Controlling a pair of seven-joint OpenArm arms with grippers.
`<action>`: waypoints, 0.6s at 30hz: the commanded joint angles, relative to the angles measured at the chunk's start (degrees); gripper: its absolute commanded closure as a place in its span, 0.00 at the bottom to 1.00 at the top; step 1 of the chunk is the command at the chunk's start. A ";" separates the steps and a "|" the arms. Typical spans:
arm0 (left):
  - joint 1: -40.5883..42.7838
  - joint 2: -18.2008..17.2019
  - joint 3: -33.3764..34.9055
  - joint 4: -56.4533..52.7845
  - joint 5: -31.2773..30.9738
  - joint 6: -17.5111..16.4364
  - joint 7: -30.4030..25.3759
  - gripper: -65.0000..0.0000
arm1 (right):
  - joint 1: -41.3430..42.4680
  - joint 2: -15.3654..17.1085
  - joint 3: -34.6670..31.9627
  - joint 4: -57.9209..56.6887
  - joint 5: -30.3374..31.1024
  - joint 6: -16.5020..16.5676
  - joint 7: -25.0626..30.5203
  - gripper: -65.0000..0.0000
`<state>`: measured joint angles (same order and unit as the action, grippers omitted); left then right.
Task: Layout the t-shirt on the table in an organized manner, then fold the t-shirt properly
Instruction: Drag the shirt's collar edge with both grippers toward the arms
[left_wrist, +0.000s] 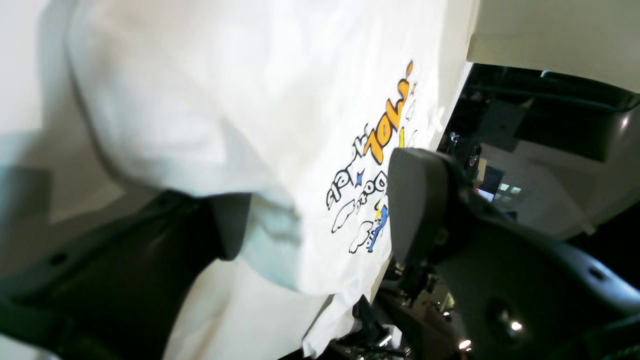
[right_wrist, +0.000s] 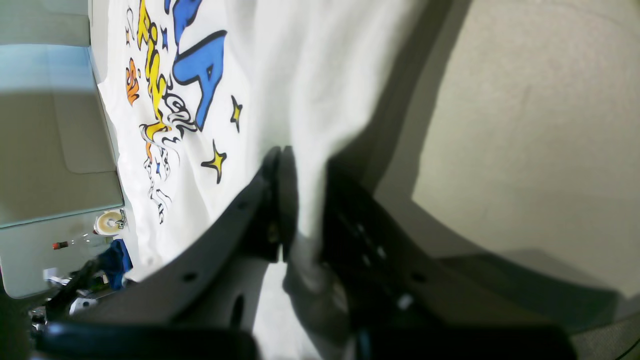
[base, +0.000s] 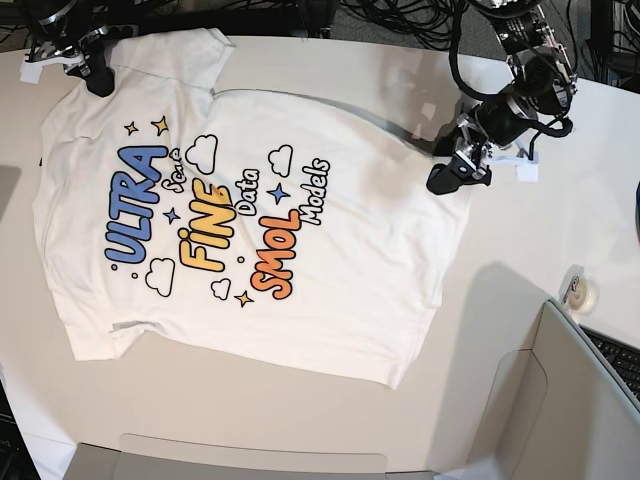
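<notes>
T-shirt (base: 300, 230) position: spread print side up on the off-white table (base: 520, 270), covering the left and middle of the base view; the blue, yellow and orange lettering reads across the chest, with clouds and stars around it; one sleeve lies at the top left of that view, the other at the lower left; the fabric is mostly flat, with low wrinkles near the hem at the right and a small fold at the lower left corner.

Right gripper (right_wrist: 300, 200) state: clenched on the t-shirt; the right wrist view shows a ridge of white cloth pinched between the two dark fingers (right_wrist: 270, 200), with the printed stars and blue letters just beside them; in the base view this gripper (base: 98, 80) sits at the top left, at the sleeve's edge.

Left gripper (left_wrist: 320, 210) state: released, jaws spread wide; the left wrist view shows white cloth lying between the two fingers (left_wrist: 417, 200), though whether either pad touches it cannot be told; in the base view this gripper (base: 448, 176) sits at the upper right corner of the shirt, at the hem.

Other items: a roll of tape (base: 583, 290) rests on the table at the right, well apart from the shirt; a grey-beige panel (base: 250, 468) lies along the lower edge.
</notes>
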<state>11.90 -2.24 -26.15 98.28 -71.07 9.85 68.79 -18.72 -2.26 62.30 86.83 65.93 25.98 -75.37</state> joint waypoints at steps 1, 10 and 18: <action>-0.60 -0.35 -0.27 0.23 -1.06 -0.13 0.17 0.37 | -1.28 -0.51 -0.37 -0.72 -9.27 -0.88 -4.63 0.96; -0.69 -1.14 -0.27 -1.71 2.36 -0.13 0.08 0.37 | -1.72 -0.42 -0.19 -0.72 -9.27 -0.88 -4.63 0.96; -0.52 -1.23 -0.27 -1.53 6.94 -0.22 -4.22 0.37 | -1.72 -0.42 0.07 -0.72 -9.27 -0.88 -4.63 0.96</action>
<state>11.57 -2.90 -26.26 95.79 -64.47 9.78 64.88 -18.92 -2.24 62.33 86.83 65.98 25.98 -75.35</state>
